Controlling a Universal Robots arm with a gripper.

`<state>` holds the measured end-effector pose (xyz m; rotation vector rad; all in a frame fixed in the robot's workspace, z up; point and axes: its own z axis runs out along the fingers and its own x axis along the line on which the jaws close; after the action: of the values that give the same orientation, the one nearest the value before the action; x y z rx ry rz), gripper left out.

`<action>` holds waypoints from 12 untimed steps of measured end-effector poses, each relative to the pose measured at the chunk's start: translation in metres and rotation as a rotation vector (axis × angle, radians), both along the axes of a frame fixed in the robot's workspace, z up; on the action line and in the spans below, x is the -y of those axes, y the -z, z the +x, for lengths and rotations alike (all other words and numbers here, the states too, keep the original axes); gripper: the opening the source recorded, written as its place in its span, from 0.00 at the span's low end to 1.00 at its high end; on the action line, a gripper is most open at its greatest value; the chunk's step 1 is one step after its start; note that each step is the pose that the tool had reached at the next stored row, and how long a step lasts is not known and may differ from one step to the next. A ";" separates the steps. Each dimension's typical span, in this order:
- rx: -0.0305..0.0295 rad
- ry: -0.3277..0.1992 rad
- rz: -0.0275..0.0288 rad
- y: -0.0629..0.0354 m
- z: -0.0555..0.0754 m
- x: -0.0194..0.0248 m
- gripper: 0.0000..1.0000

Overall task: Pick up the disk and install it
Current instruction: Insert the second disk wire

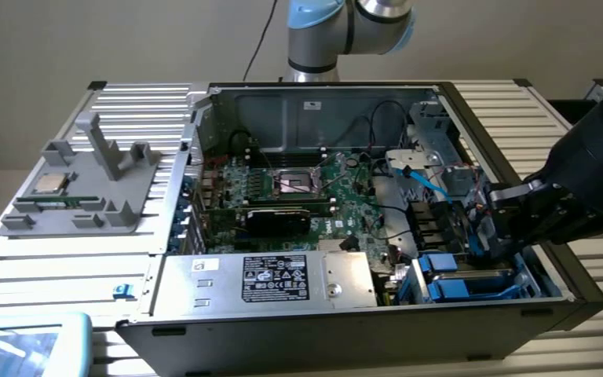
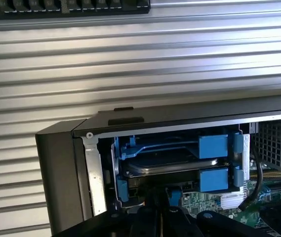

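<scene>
The disk point(image 2: 170, 165), grey metal edged by a blue carrier frame point(image 2: 212, 145), stands on edge in the drive bay at the front corner of the open computer case point(image 1: 280, 330), on the exterior view's right point(image 1: 467, 276). My gripper point(image 1: 485, 250) reaches down into the case just behind that bay. In the wrist view its dark fingers point(image 2: 150, 219) stand together, shut, close against the disk's near edge, with nothing visible between them. Whether they touch the disk I cannot tell.
The case holds a motherboard point(image 1: 301, 188), a silver box with a black label point(image 1: 280, 279) and a blue cable point(image 1: 427, 184) near my gripper. A grey fixture point(image 1: 82, 188) carrying a small silver chip point(image 1: 50, 183) stands on the slatted table point(image 1: 60, 275) at the exterior view's left.
</scene>
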<state>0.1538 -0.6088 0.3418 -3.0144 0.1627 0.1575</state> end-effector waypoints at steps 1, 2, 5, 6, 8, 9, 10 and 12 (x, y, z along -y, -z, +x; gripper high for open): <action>0.0000 0.000 0.0001 0.0008 0.000 0.0001 0.11; 0.0000 0.000 0.0002 0.0016 0.000 0.0001 0.11; 0.0000 0.000 0.0000 0.0032 0.000 0.0002 0.11; 0.0000 0.000 -0.0002 0.0035 0.000 0.0002 0.11; 0.0000 0.000 -0.0002 0.0041 0.000 0.0002 0.11; 0.0000 0.000 0.0001 0.0045 0.000 0.0002 0.11; 0.0000 0.000 0.0000 0.0047 0.000 0.0002 0.11; 0.0000 0.000 -0.0001 0.0049 0.000 0.0002 0.11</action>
<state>0.1542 -0.6091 0.3369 -3.0145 0.1626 0.1574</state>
